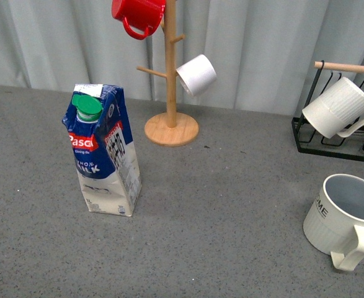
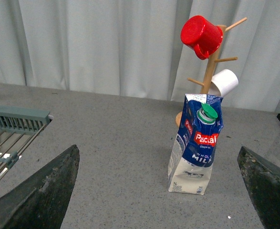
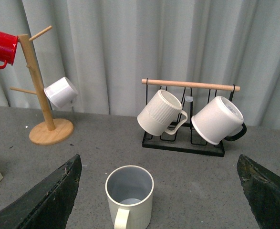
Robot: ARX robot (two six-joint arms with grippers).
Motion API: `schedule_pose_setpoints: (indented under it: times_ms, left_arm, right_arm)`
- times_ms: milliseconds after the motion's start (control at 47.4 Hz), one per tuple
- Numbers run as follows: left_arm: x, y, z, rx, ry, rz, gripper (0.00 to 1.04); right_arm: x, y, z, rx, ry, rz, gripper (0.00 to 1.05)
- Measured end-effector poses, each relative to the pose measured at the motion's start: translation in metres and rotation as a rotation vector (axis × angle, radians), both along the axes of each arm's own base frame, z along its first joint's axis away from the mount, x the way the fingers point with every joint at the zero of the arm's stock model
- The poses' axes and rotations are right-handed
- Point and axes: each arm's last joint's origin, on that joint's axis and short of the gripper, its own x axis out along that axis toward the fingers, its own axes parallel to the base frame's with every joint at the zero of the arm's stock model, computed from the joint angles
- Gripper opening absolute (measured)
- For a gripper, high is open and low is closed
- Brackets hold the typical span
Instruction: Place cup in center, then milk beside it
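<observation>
A pale, pleated curtain (image 1: 262, 56) hangs across the whole back, meeting a grey speckled counter (image 1: 219, 205) at its far edge. Soft, even light falls throughout, leaving only faint shadows on the counter's matte surface.

- Bare grey table (image 1: 231, 205) lies open between the milk carton (image 1: 103, 152) on the left and the cup (image 1: 343, 220) at the right front.
- Behind that stretch stands a wooden mug tree (image 1: 171, 93). A red mug (image 1: 138, 15) and a white mug (image 1: 196, 74) jut from its pegs.
- A black rack (image 3: 190, 85) with a hanging ribbed mug (image 1: 338, 116) stands close behind the cup.
- The cup's mouth is clear from above.
- At the far left, a grey wire rack (image 2: 15, 121) borders the table.
</observation>
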Motion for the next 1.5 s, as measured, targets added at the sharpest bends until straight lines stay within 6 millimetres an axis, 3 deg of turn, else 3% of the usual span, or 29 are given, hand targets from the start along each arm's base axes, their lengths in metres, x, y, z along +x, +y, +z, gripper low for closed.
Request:
schedule_pose_setpoints:
  times_ms: [422,570,676,824,1035,1183,1499]
  left_arm:
    - [0.0,0.0,0.0,0.0,0.0,0.0,0.98]
    - [0.0,0.0,0.0,0.0,0.0,0.0,0.98]
    - [0.0,0.0,0.0,0.0,0.0,0.0,0.98]
    - [0.0,0.0,0.0,0.0,0.0,0.0,0.98]
    - [0.0,0.0,0.0,0.0,0.0,0.0,0.98]
    - [0.0,0.0,0.0,0.0,0.0,0.0,0.98]
    - [0.0,0.0,0.0,0.0,0.0,0.0,0.98]
  right_arm:
    - [0.0,0.0,0.0,0.0,0.0,0.0,0.95]
    - [0.009,0.001,0.004,-0.164,0.0,-0.142,0.95]
    - [0.032,0.004,0.008,-0.179,0.087,-0.093,0.95]
    - [0.082,0.006,0.016,-0.157,0.208,-0.048,0.95]
    - [0.144,-0.003,-0.022,-0.125,0.589,-0.068,0.95]
    - [0.171,-0.011,-0.039,-0.062,0.734,-0.072,0.95]
    - [0.2,-0.017,-0.057,-0.025,0.859,-0.12,0.95]
